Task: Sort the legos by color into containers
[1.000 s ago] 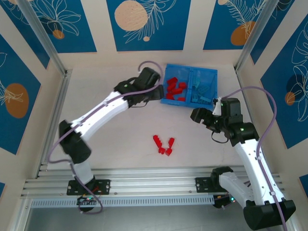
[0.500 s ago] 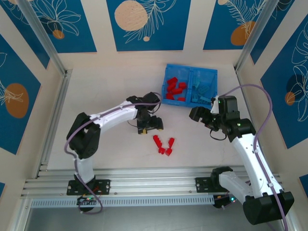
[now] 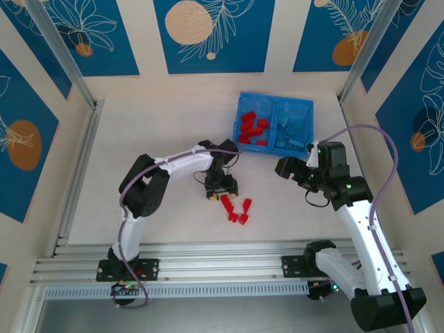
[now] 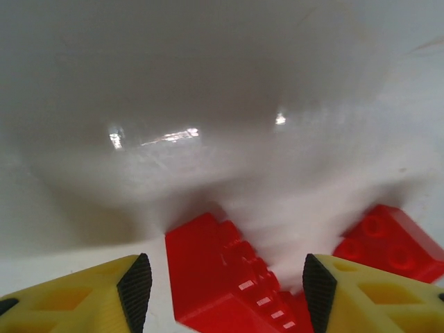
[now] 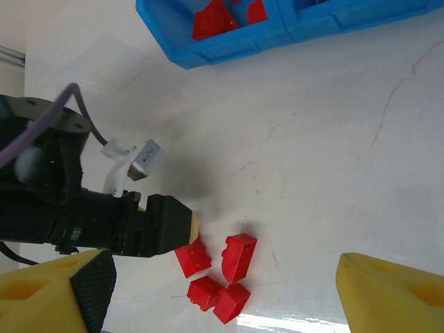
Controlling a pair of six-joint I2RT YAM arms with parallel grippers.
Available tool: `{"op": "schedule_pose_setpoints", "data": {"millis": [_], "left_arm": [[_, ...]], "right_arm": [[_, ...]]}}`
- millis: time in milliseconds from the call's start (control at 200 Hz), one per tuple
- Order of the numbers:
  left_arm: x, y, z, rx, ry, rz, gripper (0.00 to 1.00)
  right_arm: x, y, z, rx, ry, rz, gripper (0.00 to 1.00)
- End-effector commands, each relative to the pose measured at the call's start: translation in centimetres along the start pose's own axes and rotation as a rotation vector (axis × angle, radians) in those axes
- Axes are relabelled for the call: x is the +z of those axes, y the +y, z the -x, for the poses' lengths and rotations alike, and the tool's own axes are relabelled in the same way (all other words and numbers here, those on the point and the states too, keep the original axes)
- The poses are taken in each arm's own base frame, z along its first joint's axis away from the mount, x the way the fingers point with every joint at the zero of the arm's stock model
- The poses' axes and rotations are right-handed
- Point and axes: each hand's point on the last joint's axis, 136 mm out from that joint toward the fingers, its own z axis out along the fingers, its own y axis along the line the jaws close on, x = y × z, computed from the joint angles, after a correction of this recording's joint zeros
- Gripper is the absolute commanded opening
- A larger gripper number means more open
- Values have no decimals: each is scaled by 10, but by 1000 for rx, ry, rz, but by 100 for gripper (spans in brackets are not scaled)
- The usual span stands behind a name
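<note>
Several loose red legos [image 3: 236, 209] lie on the white table in front of the arms. My left gripper [image 3: 221, 187] is down at the left-most one, open, its yellow fingers [image 4: 132, 295] straddling that red brick [image 4: 218, 274]; another red brick [image 4: 388, 241] lies to its right. The blue tray [image 3: 274, 105] stands at the back, with red legos [image 3: 251, 127] in its left compartment and light-blue legos [image 3: 290, 132] in its right. My right gripper [image 3: 284, 166] hovers open just in front of the tray, holding nothing. Its camera sees the loose red legos [image 5: 239, 255] and the tray [image 5: 229, 48].
Aluminium rails run along the table's near edge [image 3: 222, 260] and left side [image 3: 80, 166]. Blue-patterned walls close the back and sides. The left gripper's black body [image 5: 139, 225] reaches in beside the loose bricks.
My left arm has swung from the tray's left compartment down to the loose red bricks and lowered over one. The right arm has barely shifted.
</note>
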Motion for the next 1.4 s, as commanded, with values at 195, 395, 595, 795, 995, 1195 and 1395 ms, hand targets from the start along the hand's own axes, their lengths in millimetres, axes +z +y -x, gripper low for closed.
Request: {"op": "schedule_pose_setpoints", "data": {"millis": [195, 395, 595, 795, 995, 1195, 1395], "left_arm": [[10, 9, -10, 30, 74, 46, 45], [5, 13, -7, 67, 48, 77, 29], [-9, 12, 3, 86, -19, 77, 24], [-61, -13, 29, 164, -207, 50, 20], [-157, -65, 72, 335, -533, -4, 18], [-213, -113, 141, 496, -876, 36, 16], [-226, -144, 210, 540, -1107, 62, 14]], "right_arm": [[-3, -8, -8, 9, 4, -27, 84], [-3, -8, -8, 12, 4, -26, 84], [-2, -7, -8, 10, 7, -25, 84], [-2, -5, -6, 13, 5, -19, 84], [-7, 0, 0, -13, -21, -15, 84], [-5, 6, 6, -30, -31, -1, 84], [-11, 10, 7, -53, -20, -4, 84]]}}
